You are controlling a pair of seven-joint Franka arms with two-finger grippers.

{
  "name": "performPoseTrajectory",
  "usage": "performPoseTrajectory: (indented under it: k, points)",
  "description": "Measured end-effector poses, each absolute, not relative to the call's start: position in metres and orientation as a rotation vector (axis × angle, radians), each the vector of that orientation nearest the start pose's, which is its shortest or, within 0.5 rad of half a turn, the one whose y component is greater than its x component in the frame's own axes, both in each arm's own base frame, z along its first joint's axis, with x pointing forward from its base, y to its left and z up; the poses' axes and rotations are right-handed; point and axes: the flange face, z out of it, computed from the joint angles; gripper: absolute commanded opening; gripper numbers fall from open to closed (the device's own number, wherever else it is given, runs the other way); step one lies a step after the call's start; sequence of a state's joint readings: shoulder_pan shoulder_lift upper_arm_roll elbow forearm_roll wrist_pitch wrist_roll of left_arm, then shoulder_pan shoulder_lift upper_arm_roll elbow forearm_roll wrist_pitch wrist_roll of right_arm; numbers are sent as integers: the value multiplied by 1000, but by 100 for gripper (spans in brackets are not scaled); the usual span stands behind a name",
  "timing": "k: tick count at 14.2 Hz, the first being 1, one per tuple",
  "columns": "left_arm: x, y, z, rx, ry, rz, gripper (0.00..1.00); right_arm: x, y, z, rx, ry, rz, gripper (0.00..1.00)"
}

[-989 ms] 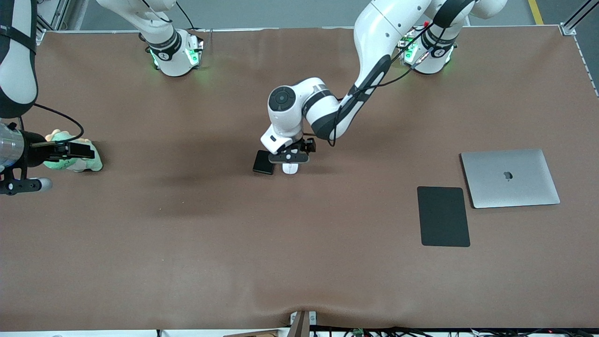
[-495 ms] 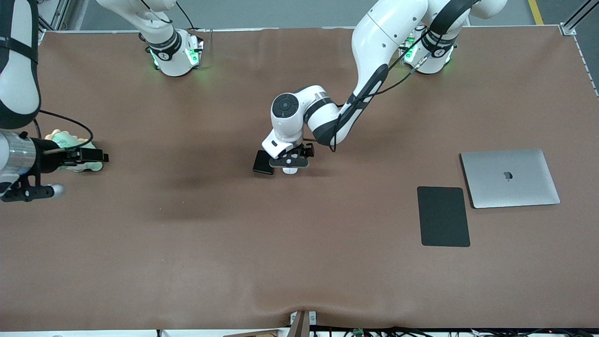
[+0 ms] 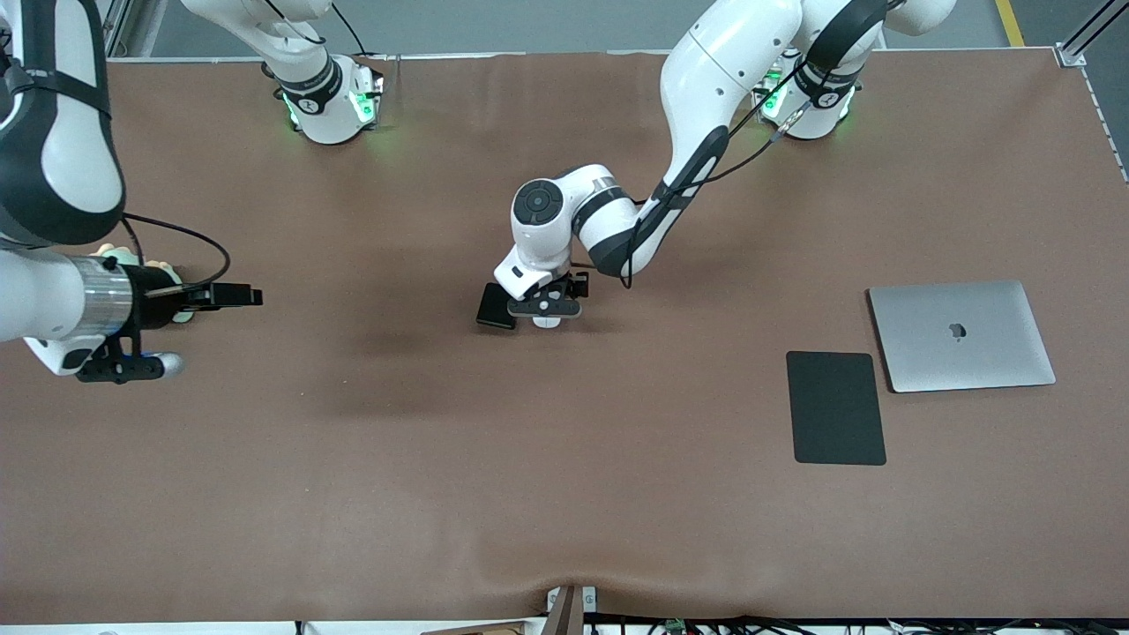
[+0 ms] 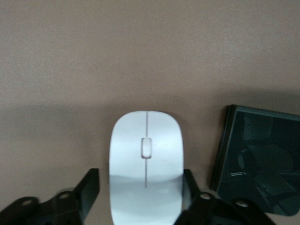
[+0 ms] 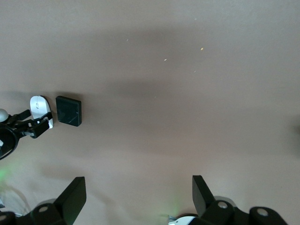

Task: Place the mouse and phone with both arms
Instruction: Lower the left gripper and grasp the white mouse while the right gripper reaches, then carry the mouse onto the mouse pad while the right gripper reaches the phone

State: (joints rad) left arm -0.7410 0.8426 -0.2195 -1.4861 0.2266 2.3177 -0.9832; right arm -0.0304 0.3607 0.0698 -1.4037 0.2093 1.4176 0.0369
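Note:
The white mouse (image 3: 548,321) lies mid-table beside the glossy black phone (image 3: 496,307), which is toward the right arm's end. My left gripper (image 3: 547,307) is down over the mouse. In the left wrist view its fingers (image 4: 90,186) straddle the mouse (image 4: 146,154): a thin gap shows on one side, and the other finger is at the mouse's edge. The phone (image 4: 258,164) lies just outside that finger. My right gripper (image 3: 236,295) hangs open and empty over bare table at the right arm's end. Its wrist view shows the mouse (image 5: 40,106) and the phone (image 5: 69,111).
A large matte black pad (image 3: 835,407) and a closed silver laptop (image 3: 960,335) lie toward the left arm's end. A pale green plush toy (image 3: 113,253) is mostly hidden under the right arm. Brown table cloth (image 3: 564,476) covers the whole surface.
My right gripper has moved off the plush toy toward the middle of the table. My left gripper has settled slightly lower around the mouse. Mouse and phone have not moved.

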Motion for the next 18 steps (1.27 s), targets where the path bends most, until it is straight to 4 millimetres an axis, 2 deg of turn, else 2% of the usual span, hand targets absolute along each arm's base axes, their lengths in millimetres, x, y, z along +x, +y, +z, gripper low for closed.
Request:
performPoseTrajectory:
  k: [2,4,7,9,11,13,15,18]
  points:
    - [440,-568,184,-3157,84,-29,14,626,48,473,-2872,3,529,100]
    - [458,-561,196,-3170,51,-59,13,624,58,459,-2869,-13,535,100]
    - [503,-528,232,-3166,9,-95,13,619,88,432,-2860,-67,536,100]
    - [535,-495,255,-3151,-13,-106,13,612,120,414,-2858,-89,529,100]
    - [570,-453,265,-3141,-11,-114,13,602,159,396,-2863,-49,514,100]
    - [609,-398,264,-3131,22,-111,13,589,199,378,-2868,3,483,100]
    - [648,-329,261,-3119,59,-102,13,573,233,358,-2873,51,439,100]
    - [693,-214,255,-3101,142,-78,13,546,269,323,-2890,101,348,100]
